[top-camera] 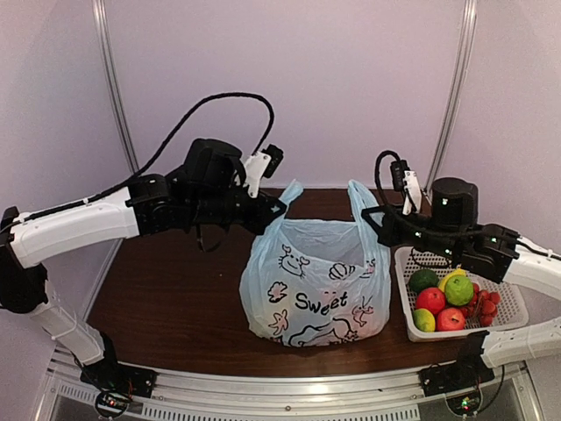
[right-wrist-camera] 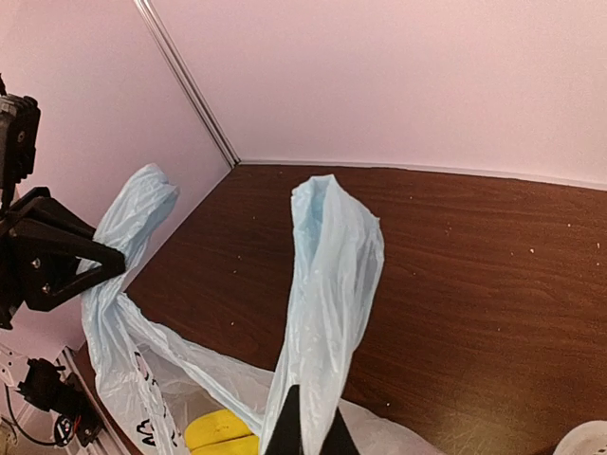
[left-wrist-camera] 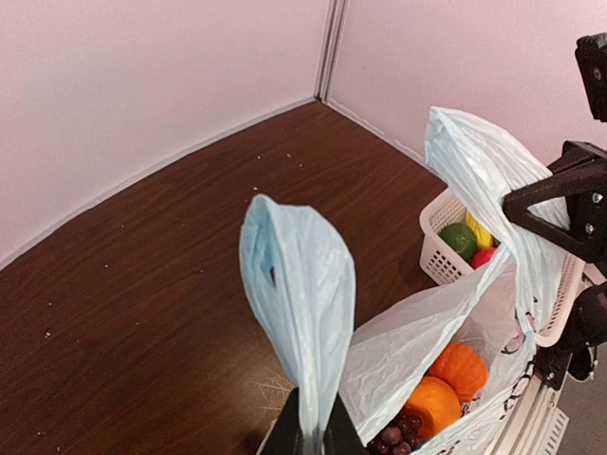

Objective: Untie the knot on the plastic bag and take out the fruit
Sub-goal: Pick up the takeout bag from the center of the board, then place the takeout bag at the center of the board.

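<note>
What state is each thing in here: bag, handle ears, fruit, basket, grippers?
plastic bag: upright on table, mouth open, ears untied.
left ear: raised, pinched in left gripper.
right ear: raised, pinched in right gripper.
left gripper: shut on left ear.
right gripper: shut on right ear.
fruit: inside the bag.
basket: upright, holding green, red and yellow fruit.

The thin light blue plastic bag (top-camera: 316, 289) stands on the brown wooden table (top-camera: 166, 298). The white mesh plastic basket (top-camera: 513, 303) sits just right of it. 2 round oranges (left-wrist-camera: 446, 389) and a dark grape bunch (left-wrist-camera: 394, 438) lie inside the bag. The left gripper (top-camera: 277, 210) clamps the bag's top on the left, and the right gripper (top-camera: 372, 219) clamps it on the right.
</note>
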Controlling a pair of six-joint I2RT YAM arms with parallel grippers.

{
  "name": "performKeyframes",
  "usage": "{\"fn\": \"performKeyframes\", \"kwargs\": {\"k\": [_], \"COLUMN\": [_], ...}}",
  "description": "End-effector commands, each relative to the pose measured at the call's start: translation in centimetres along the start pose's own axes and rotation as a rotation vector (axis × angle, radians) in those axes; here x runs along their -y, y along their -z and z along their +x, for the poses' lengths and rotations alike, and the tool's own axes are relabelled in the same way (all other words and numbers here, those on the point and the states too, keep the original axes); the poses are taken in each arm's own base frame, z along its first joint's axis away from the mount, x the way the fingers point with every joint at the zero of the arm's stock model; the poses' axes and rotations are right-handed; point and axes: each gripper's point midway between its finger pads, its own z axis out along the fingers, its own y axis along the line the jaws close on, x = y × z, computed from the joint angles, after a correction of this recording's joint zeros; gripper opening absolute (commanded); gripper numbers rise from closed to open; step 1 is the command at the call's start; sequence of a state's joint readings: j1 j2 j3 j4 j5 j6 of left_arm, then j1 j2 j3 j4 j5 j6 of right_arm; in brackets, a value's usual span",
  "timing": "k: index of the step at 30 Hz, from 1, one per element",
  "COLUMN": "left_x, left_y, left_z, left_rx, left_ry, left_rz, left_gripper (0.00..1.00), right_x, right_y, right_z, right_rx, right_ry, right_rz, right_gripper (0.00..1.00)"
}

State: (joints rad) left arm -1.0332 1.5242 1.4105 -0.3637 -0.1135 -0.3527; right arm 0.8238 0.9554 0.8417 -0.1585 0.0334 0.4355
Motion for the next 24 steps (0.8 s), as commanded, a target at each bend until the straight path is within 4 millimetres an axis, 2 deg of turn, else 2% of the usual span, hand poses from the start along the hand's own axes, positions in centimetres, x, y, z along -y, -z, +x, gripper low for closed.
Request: {"fn": "performKeyframes", "kwargs": {"k": [1,4,5,8,11,13,15,17,19,21,24], "left_x": [-0.8,-1.7,-2.0,-2.9,-3.7,-4.2,-4.7,-5.0,-5.4,-5.8,-6.4], "left_y": [1.9,2.9,3.3,4.9,6.9,8.0,8.5,8.7,8.6,8.6,8.2], "left_z": [-2.9,-5.0,-5.8,-8.4,-10.4,-11.0,-10.5,-9.7,-8.4,-6.7,-3.6], "left_rx": [0.099,0.144,0.160,0.224,0.287,0.319,0.324,0.322,0.314,0.296,0.262], "left_ry": [0.028,0.016,0.011,-0.024,-0.051,-0.063,-0.070,-0.070,-0.058,-0.045,-0.017], "left_rz": [0.065,0.069,0.076,0.070,0.067,0.064,0.056,0.049,0.036,0.027,0.013], "left_gripper": [0.04,0.01,0.01,0.00,0.00,0.00,0.00,0.00,0.00,0.00,0.00], "right_x": [-1.0,-2.3,-3.0,-4.3,-5.0,-5.0,-4.5,-3.9,-3.2,-2.4,-1.7], "right_y": [-0.9,-1.8,-1.9,-2.4,-2.2,-1.8,-1.6,-1.7,-1.8,-2.1,-2.1], "right_z": [-3.5,-6.1,-7.7,-10.5,-12.5,-13.1,-12.8,-11.6,-9.7,-7.1,-3.8], "right_rx": [0.060,0.098,0.120,0.149,0.174,0.187,0.185,0.168,0.139,0.092,0.038], "right_ry": [0.030,0.053,0.064,0.105,0.130,0.138,0.138,0.128,0.110,0.095,0.074], "right_rz": [0.010,-0.003,-0.011,-0.014,-0.014,-0.009,0.004,0.013,0.012,0.012,-0.017], "right_gripper": [0.00,0.00,0.00,0.00,0.00,0.00,0.00,0.00,0.00,0.00,0.00]}}
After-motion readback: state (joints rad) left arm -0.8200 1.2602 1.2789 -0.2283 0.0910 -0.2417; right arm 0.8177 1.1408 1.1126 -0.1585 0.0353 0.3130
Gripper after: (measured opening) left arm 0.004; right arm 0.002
